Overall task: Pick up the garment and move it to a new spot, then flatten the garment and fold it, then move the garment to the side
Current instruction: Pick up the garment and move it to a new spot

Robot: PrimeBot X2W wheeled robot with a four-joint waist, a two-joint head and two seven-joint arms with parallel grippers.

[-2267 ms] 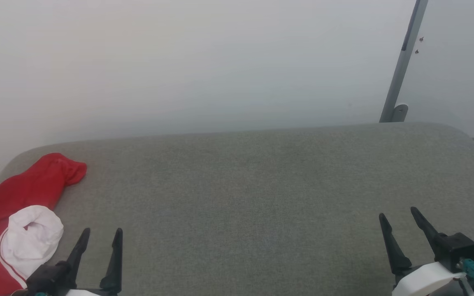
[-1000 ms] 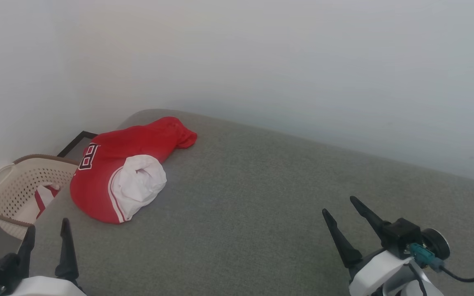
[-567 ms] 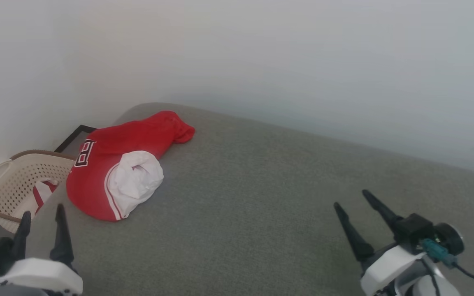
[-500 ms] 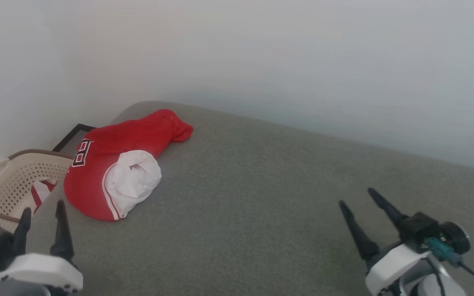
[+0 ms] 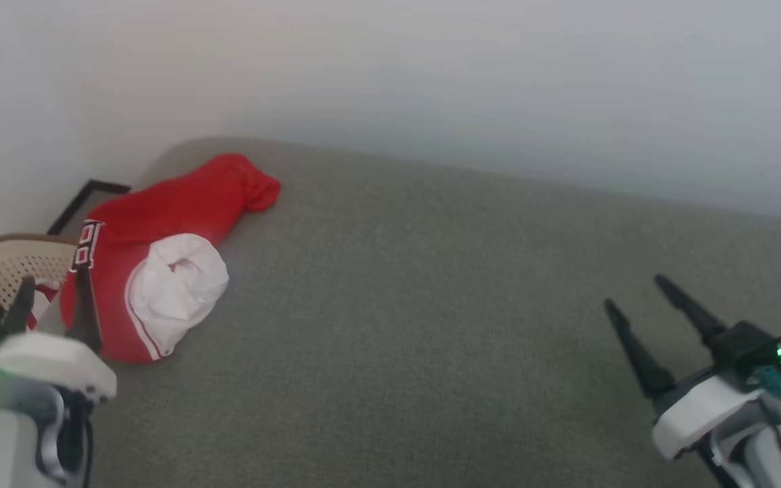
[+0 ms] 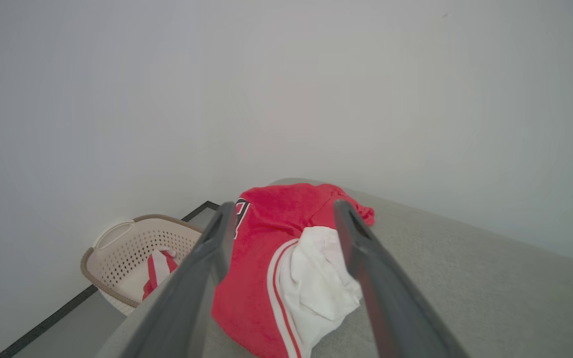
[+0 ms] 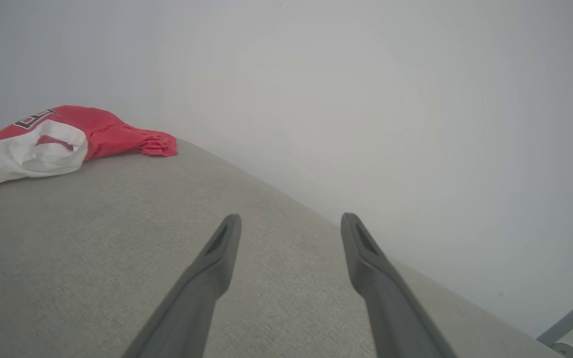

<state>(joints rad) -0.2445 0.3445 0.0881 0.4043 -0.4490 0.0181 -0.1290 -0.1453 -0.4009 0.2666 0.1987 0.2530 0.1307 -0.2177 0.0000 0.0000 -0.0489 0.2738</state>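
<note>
The left gripper is seen at the lower left of the head view, its two dark fingers held apart with nothing clamped between them. The garment is found just beyond these fingers, crumpled in a heap on the left end of the grey upholstered surface. In the left wrist view the heap is framed between the two fingers, and whether it is touched by them cannot be told. A bunched white panel edged with red-and-white trim is turned toward the near right of the heap. A dark number outlined in white is shown on the heap's left flank, and a narrow red end is stretched away toward the wall.

The right gripper is placed at the lower right, its fingers likewise spread and empty above bare upholstery, well apart from the garment.

Beside the surface's left end, lower down, a beige perforated basket is set on the grey floor, with a red-and-white cloth lying inside it. A dark strip is run along the foot of the plain pale wall. A grey post is caught in the lower right corner of the right wrist view.
</note>
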